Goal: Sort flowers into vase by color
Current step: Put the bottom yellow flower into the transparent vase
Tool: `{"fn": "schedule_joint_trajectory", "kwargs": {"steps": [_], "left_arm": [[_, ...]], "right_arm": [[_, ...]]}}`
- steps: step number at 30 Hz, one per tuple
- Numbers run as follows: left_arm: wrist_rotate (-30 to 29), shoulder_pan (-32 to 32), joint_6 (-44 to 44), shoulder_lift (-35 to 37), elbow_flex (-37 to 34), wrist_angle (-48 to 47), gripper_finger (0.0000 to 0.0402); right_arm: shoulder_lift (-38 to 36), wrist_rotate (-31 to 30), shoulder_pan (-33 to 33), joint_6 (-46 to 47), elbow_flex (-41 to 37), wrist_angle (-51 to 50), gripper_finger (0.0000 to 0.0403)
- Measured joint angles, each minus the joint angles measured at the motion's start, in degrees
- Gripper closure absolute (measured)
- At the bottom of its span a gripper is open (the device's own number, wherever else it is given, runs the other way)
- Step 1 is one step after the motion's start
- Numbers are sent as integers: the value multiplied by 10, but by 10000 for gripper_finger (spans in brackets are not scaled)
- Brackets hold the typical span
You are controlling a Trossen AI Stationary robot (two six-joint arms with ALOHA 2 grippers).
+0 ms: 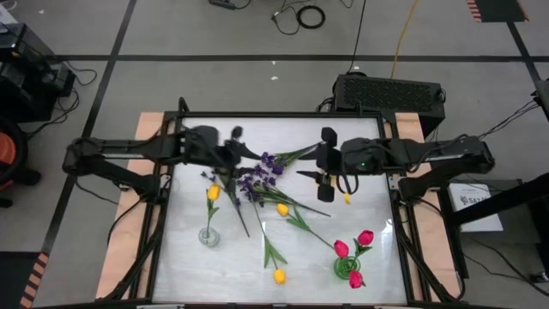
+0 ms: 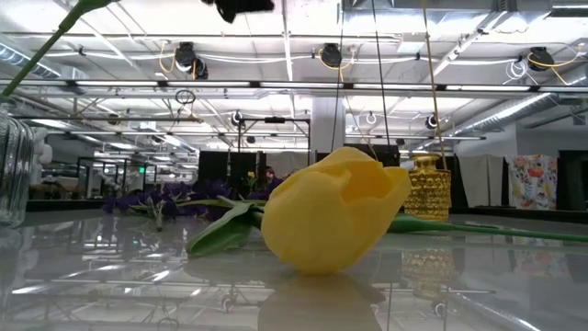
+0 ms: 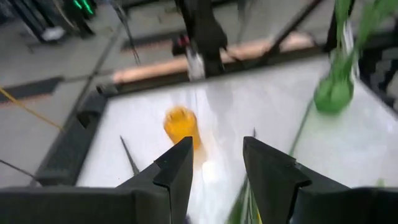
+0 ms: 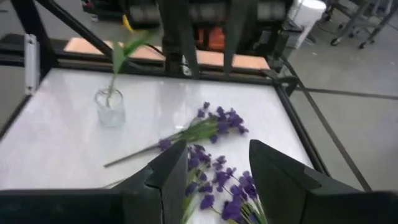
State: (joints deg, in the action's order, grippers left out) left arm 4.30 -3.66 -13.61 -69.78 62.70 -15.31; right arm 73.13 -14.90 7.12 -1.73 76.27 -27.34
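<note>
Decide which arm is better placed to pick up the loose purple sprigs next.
Probably the left: the left gripper hangs beside the bushy purple small-blossom sprigs, while the right gripper sits farther off, though its wrist view faces them.

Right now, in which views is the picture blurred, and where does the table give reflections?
Left wrist view: motion blur smears the yellow vase and the green vase. Low view: the yellow tulip is sharp, and the glossy table mirrors the ceiling lights. Right wrist view: the purple sprigs are clear.
</note>
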Motion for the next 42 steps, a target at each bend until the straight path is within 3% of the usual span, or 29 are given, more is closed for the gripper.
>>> {"fn": "schedule_joint_trajectory", "kwargs": {"steps": [10, 18, 23, 36, 42], "left_arm": [[32, 0, -56, -131, 0, -2, 254], [101, 0, -118, -155, 0, -37, 254], [105, 1, -168, -167, -1, -70, 254], [107, 4, -189, -270, -1, -82, 254], [151, 13, -242, -276, -1, -116, 254]], "right_arm": [[-6, -2, 5, 14, 0, -15, 238], [-6, 0, 18, 14, 0, -20, 238], [-6, 0, 32, 14, 0, -25, 238], [-6, 0, 39, 14, 0, -33, 238], [-6, 0, 39, 20, -1, -49, 238]]}}
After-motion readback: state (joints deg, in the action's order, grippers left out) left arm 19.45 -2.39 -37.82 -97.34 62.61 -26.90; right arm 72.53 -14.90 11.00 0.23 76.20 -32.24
